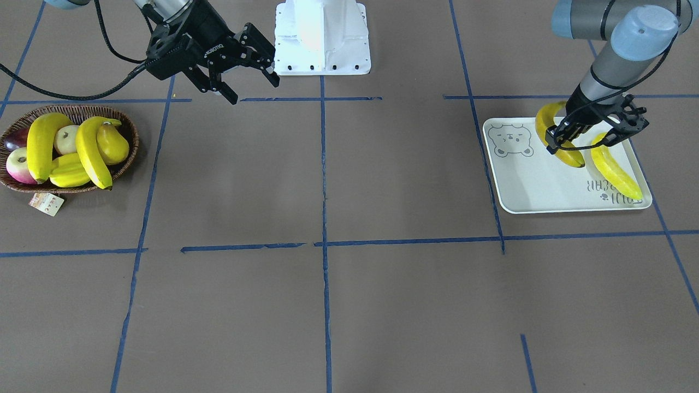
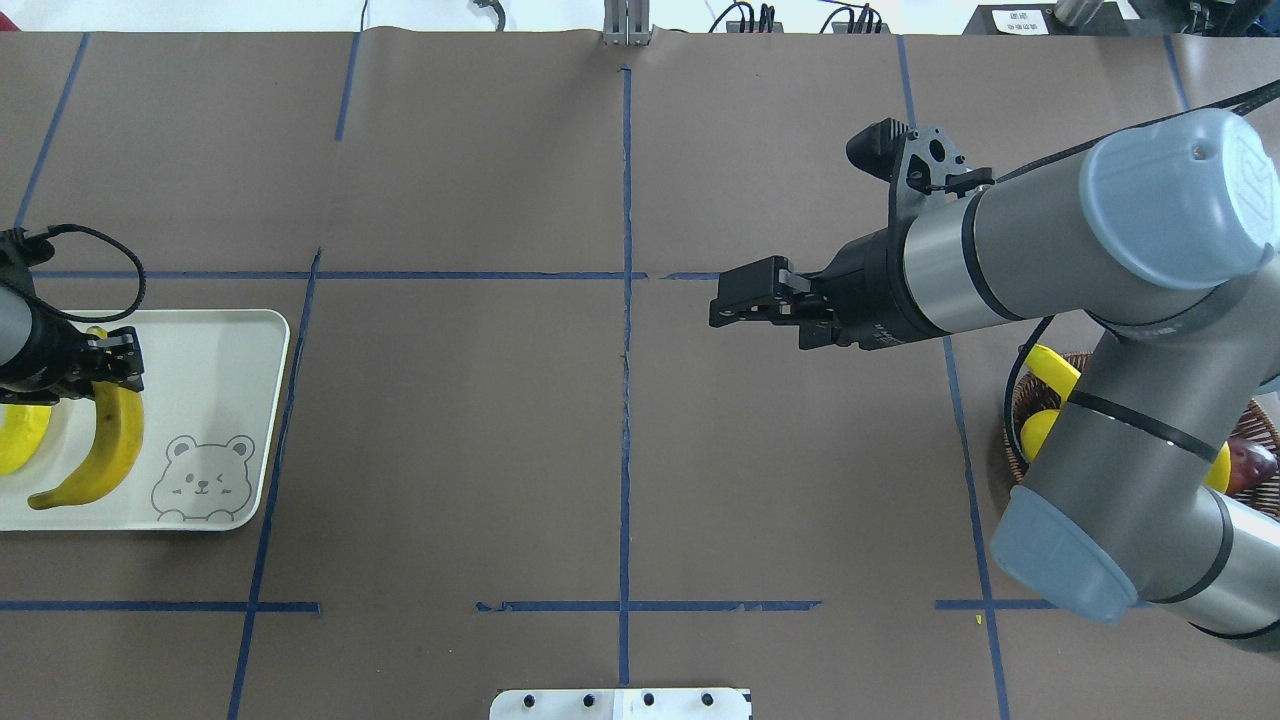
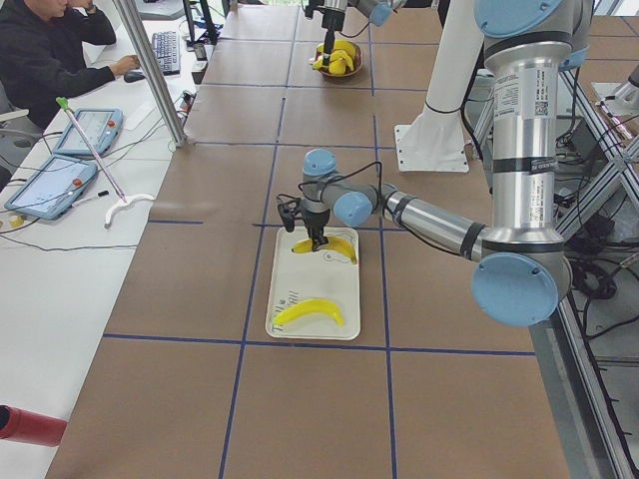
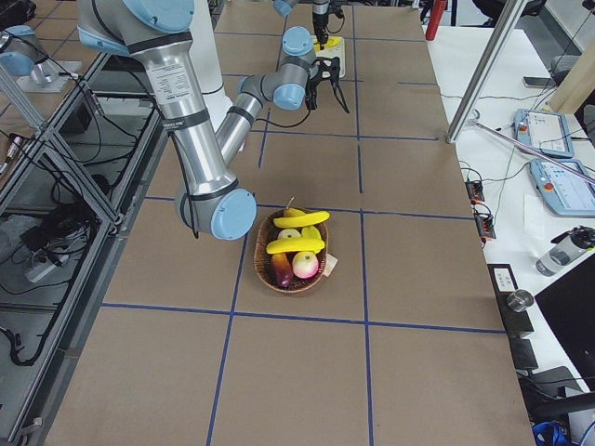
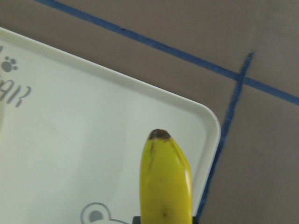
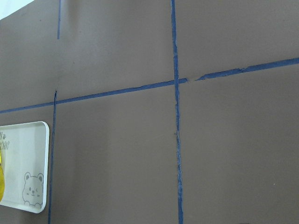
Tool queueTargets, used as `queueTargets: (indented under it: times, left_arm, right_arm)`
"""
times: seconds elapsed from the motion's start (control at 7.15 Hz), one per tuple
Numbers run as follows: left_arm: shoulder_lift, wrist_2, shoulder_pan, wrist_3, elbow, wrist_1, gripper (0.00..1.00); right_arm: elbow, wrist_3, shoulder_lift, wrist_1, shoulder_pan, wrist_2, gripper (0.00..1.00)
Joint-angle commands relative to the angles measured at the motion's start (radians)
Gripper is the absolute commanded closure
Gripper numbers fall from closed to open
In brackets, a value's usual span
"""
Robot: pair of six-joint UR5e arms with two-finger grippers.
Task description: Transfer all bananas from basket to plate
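Yellow banana (image 2: 110,445) clasped in left gripper (image 2: 105,372) over plate (image 2: 225,380); right gripper (image 1: 254,90), jaws wide, nearer bananas (image 1: 41,144) in basket (image 1: 131,136).

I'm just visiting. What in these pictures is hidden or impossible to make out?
Overhead view: the basket sits mostly behind the right arm, so its fruit cannot be counted there.
Overhead view: the outer banana on the plate is cut off by the picture's left edge.
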Motion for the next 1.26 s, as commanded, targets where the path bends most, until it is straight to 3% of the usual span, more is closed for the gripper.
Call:
queueTargets:
  times: [0.0,0.7,0.84,0.98,1.12]
  left_arm:
    - [0.004,0.038,-0.035,0.116,0.075,-0.005,1.0]
    - [-0.006,0.037,-0.054,0.163,0.14,-0.008,1.0]
    - [-0.008,0.035,-0.054,0.16,0.146,-0.008,0.87]
    - [-0.009,0.037,-0.054,0.156,0.152,-0.012,0.02]
    - [-0.009,0.035,-0.054,0.156,0.153,-0.04,0.0]
  right_arm:
    - [0.001,0.002,0.008,0.0,0.001,-0.001,0.0]
    - [0.002,0.0,0.012,0.001,0.004,-0.001,0.0]
    - [0.002,0.0,0.012,0.001,0.006,0.001,0.0]
    - [0.002,-0.001,0.009,0.001,0.009,0.004,0.0]
    - [0.002,-0.003,0.008,0.001,0.012,0.009,0.0]
